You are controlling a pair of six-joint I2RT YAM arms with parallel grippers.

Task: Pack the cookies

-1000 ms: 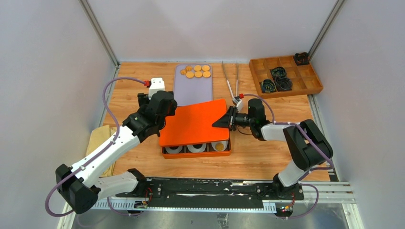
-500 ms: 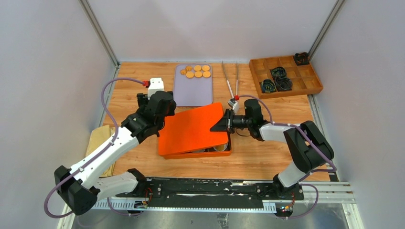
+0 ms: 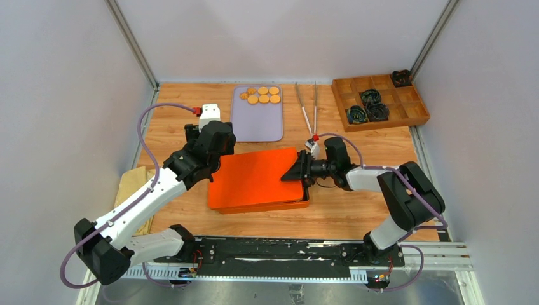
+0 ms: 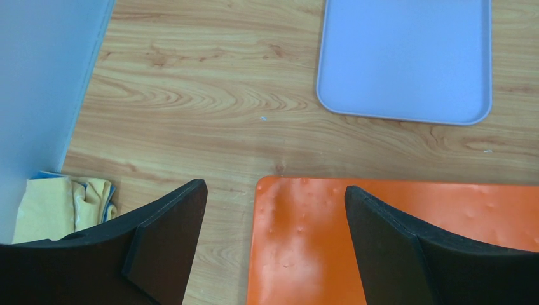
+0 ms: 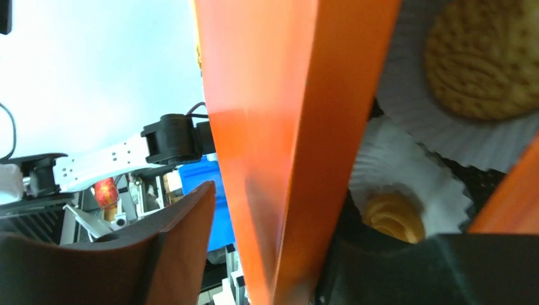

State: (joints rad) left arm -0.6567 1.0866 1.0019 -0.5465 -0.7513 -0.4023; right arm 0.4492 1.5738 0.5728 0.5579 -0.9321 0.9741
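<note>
From above, the cookies lie in a little bunch at the far end of the purple tray, well apart from both arms. The orange lid lies almost flat and hides what is under it. The left claw is at the lid's far left corner, and the right claw is at its right edge. Metal tongs lie beside the tray.

The left wrist view shows what the top one cannot. The left claw is wide apart and holds nothing, with the lid's corner below the gap.

Only the right wrist view peeks under the lid. A round cookie sits there in a white paper cup. The lid's edge stands between the right claw's fingers, but I cannot tell if they squeeze it.

The cookies look light, thin and stiff, so they could crack or crumble. I would take one gently by its rim.
</note>
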